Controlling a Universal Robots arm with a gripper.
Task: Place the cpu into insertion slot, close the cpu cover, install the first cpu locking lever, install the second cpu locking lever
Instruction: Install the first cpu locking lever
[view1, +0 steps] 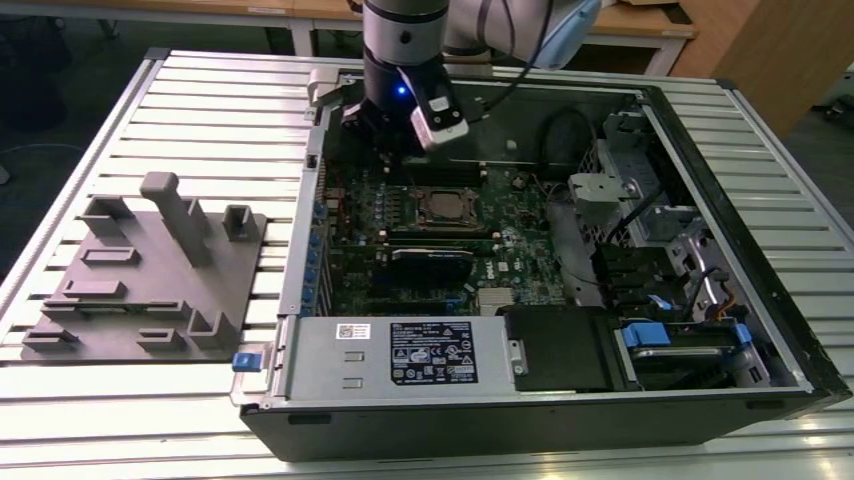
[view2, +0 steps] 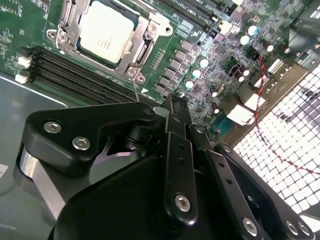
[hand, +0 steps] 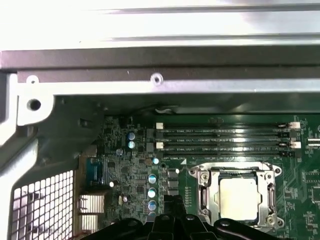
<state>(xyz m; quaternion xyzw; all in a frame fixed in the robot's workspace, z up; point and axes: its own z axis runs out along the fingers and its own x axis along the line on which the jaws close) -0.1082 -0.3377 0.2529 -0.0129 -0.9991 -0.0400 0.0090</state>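
The cpu (view2: 104, 36) lies in the insertion slot (view1: 445, 208), its pale metal top showing through the cut-out of the cpu cover (view2: 141, 50). The cover lies flat around it. In the first wrist view the cpu (hand: 243, 197) sits framed by the silvery cpu cover (hand: 205, 186). A thin metal lever (view2: 136, 89) runs from the socket's corner toward my fingertips. My gripper (view2: 172, 106) hovers beside the socket, over the board's small components, shut with nothing between its fingers. The gripper (hand: 172, 221) is a short way off the socket's corner.
Long black memory slots (hand: 222, 138) run beside the socket. The open computer case (view1: 694, 180) encloses the green board, with a power supply box (view1: 400, 352) at the front and cables (view1: 627, 230) on the exterior view's right. A grey fixture plate (view1: 147, 280) lies at the left.
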